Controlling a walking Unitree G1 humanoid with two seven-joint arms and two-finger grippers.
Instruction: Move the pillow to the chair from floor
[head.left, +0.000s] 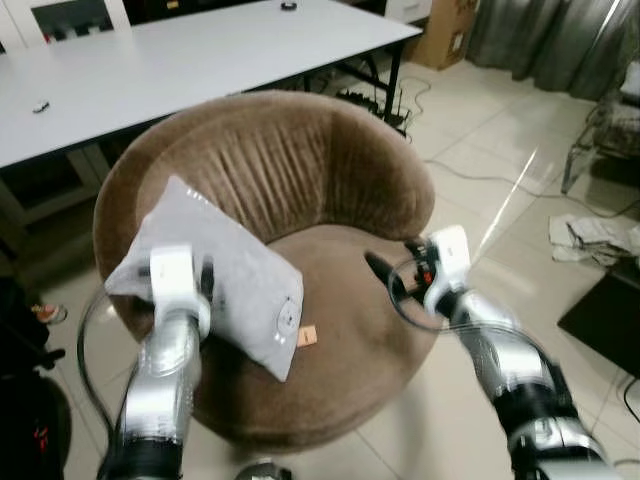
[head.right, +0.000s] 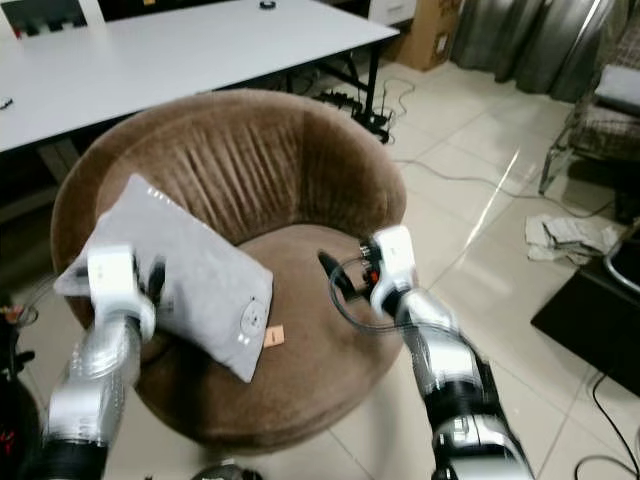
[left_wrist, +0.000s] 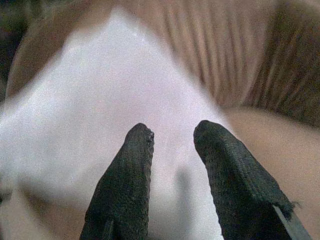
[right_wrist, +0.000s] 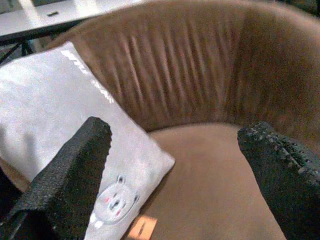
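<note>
grey pillow (head.left: 215, 275) lies tilted on the left side of the brown chair (head.left: 330, 170), leaning on its arm and seat; left gripper (left_wrist: 172, 135) over the pillow, fingers slightly parted, gripping nothing; right gripper (right_wrist: 175, 145) spread wide above the seat.

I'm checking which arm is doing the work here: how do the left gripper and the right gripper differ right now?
The left gripper is at the grey pillow, its fingers a narrow gap apart over the fabric; the right gripper is spread wide with nothing between its fingers. The left one is at the chair's left rim where the pillow leans; the right one hovers over the bare seat. Both point into the chair.
</note>
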